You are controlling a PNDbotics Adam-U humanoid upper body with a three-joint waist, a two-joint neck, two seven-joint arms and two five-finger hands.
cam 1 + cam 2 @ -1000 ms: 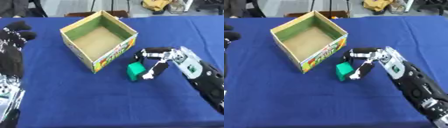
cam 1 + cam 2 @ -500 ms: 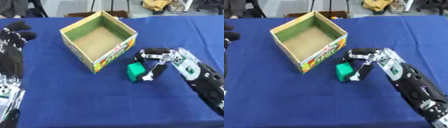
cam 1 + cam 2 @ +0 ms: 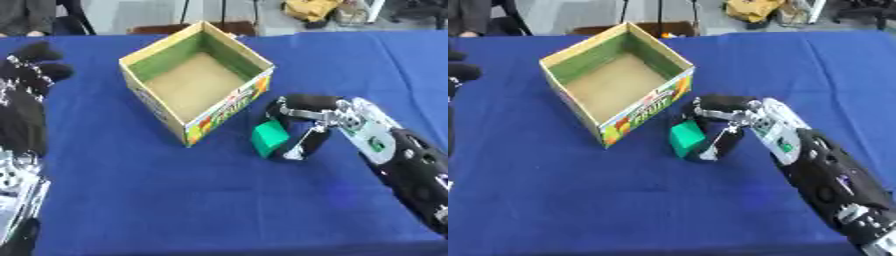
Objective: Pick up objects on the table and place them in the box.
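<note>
1. Block [image 3: 270, 138], green, sits on the blue table [image 3: 219, 200] just right of the box [image 3: 194, 87], near its right front wall, and our right hand [image 3: 306, 125] is curled round it.
2. We judge the grasp is being made: the fingers [image 3: 297, 147] reach round the block's far side and the thumb presses its near right side, pinching it between them.
3. To do this well, we should seat the pinch on opposite faces before lifting, then raise the block clear of the box rim, which stands higher than the block, and carry it left over the open, empty inside.
4. Our right forearm enters from the lower right, the wrist bent so the palm faces left toward the box.
5. Our left hand [image 3: 31, 75] rests idle at the left edge, fingers relaxed and up, well apart from the box.
</note>
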